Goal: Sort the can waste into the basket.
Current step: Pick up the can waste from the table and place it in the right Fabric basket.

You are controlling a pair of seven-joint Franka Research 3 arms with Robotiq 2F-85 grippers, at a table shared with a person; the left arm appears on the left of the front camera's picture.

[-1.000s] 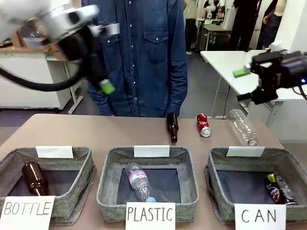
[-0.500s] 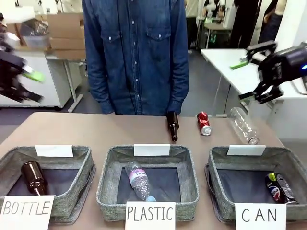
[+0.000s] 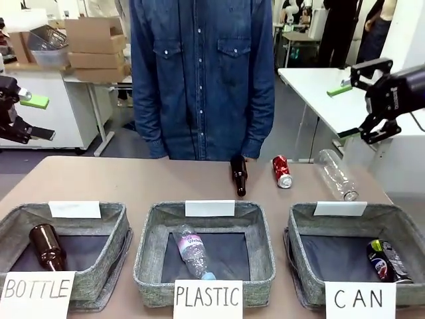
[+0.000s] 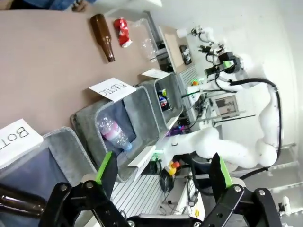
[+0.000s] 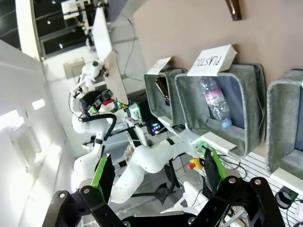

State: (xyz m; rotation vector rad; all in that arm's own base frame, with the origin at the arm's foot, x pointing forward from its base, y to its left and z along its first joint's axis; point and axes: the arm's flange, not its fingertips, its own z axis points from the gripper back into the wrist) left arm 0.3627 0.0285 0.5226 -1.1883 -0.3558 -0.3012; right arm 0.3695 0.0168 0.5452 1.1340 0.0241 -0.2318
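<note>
The red can [image 3: 281,172] lies on the table's far side, to the right of a brown bottle; it also shows as the red can [image 4: 122,32]. The dark can [image 3: 385,260] lies inside the CAN basket [image 3: 300,229], at its right end. My left gripper [image 3: 34,117] hangs open in the air at the far left, off the table. My right gripper [image 3: 344,111] is open and held high at the far right, above and beyond the CAN basket. Both wrist views show open, empty fingers: left gripper [image 4: 163,170], right gripper [image 5: 156,172].
A brown bottle [image 3: 238,175] and a clear plastic bottle [image 3: 336,175] lie on the far side of the table. The BOTTLE basket [image 3: 117,219] holds a brown bottle, the PLASTIC basket [image 3: 150,229] a clear one. A person in denim [image 3: 202,73] stands at the far edge.
My left arm has swung from above the table's left half out to the far left. My right gripper has drifted slightly right. The person has shifted a little to the right.
</note>
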